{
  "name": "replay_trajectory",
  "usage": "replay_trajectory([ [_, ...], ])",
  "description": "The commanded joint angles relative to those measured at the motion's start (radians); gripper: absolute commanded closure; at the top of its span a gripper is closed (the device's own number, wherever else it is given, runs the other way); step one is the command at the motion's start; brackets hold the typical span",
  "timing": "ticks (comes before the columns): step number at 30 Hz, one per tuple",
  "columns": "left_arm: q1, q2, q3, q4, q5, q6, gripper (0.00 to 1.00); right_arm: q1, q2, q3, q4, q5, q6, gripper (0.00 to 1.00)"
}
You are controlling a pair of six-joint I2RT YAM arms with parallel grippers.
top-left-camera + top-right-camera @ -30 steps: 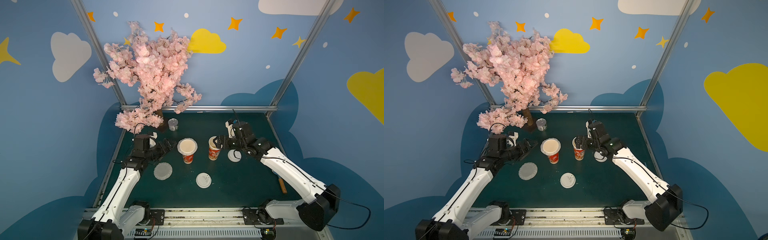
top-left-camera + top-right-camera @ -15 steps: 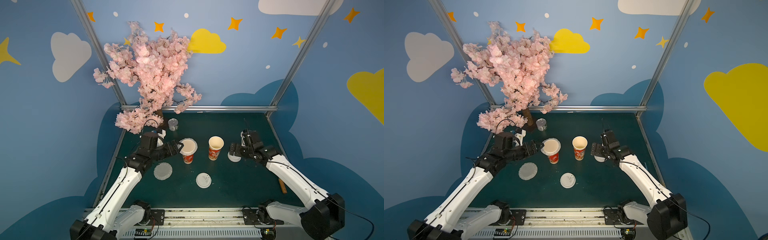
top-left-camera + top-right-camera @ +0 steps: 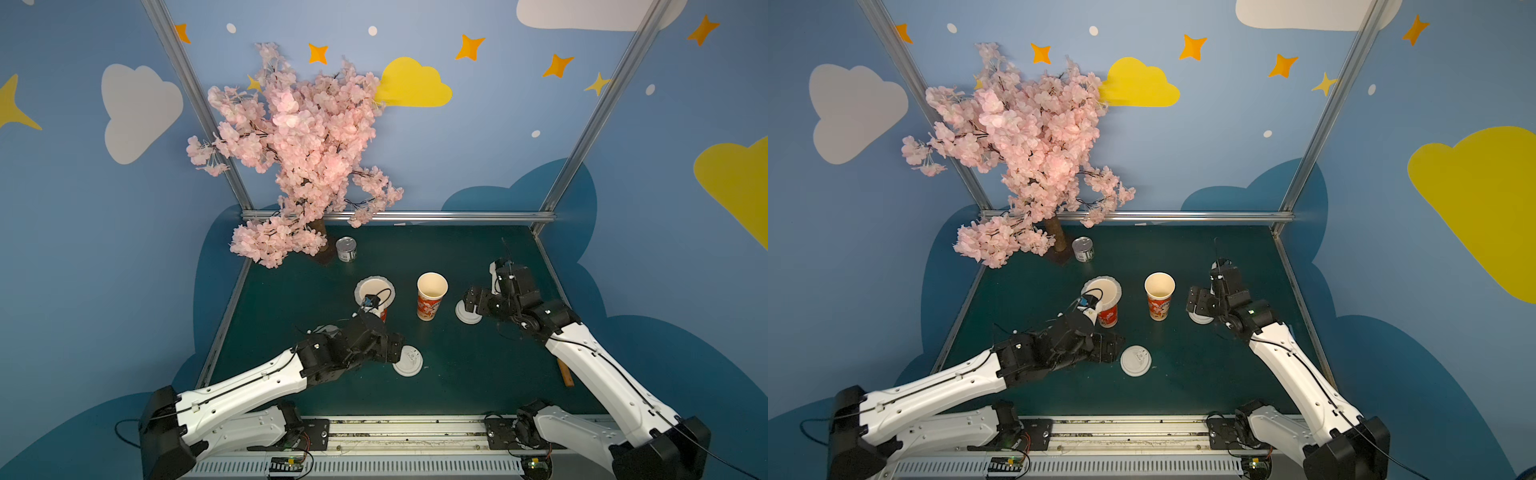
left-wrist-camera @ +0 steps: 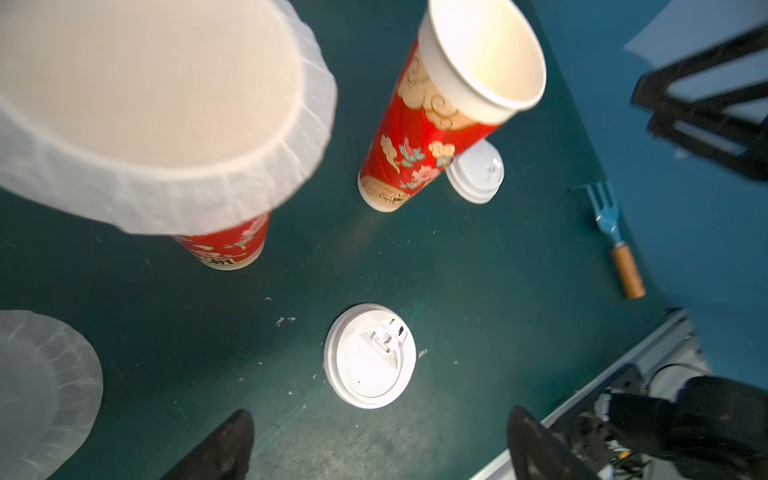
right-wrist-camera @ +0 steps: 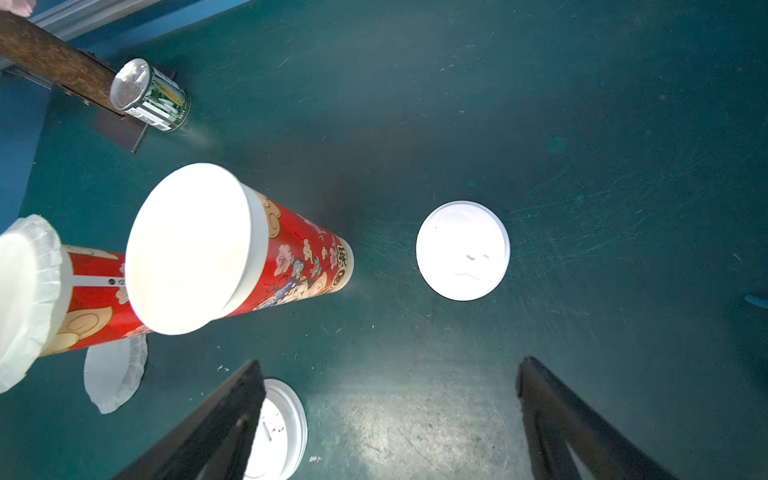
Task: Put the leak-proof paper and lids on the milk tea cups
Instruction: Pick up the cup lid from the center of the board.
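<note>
**Finding 1, nearest the front rail.** Your left gripper hangs with its jaws spread and nothing in them. It sits in front of the uncovered cup and to that cup's left, right beside a white lid that is no part of the job.

**Finding 2.** The loose sheet of leak-proof paper lies flat on the table, further left of the uncovered cup than the gripper is. In both top views the left arm hides most of it. The left wrist view shows it at the frame edge, well off the line of the jaws. It is round, so no approach direction is favoured.

**Finding 3.** The covered cup stands upright just left of the uncovered cup, its paper cap seated over the rim.

**Finding 4.** Your right gripper is also wide open and holds nothing. It hovers right of the uncovered cup, over a second lid.

**Judgement.** The left arm is the nearer one. You need to bring it back leftward, away from the uncovered cup, to reach the sheet.
</note>
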Motion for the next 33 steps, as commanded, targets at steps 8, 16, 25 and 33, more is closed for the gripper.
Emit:
replay_trajectory([
  [8, -0.173, 0.307, 0.059, 0.054, -0.178, -0.113, 0.00, -0.004, -0.120, -0.035, -0.078, -0.039, -0.021, 0.05],
  [16, -0.173, 0.514, 0.136, -0.011, -0.153, -0.146, 0.06, -0.003, -0.183, -0.067, -0.099, -0.051, -0.010, 0.06],
  [25, -0.145, 0.590, 0.155, 0.011, -0.137, -0.102, 0.10, -0.003, -0.192, -0.082, -0.095, -0.071, 0.005, 0.06],
  [33, -0.124, 0.621, 0.164, 0.061, -0.090, -0.045, 0.13, -0.001, -0.180, -0.090, -0.082, -0.079, 0.013, 0.06],
])
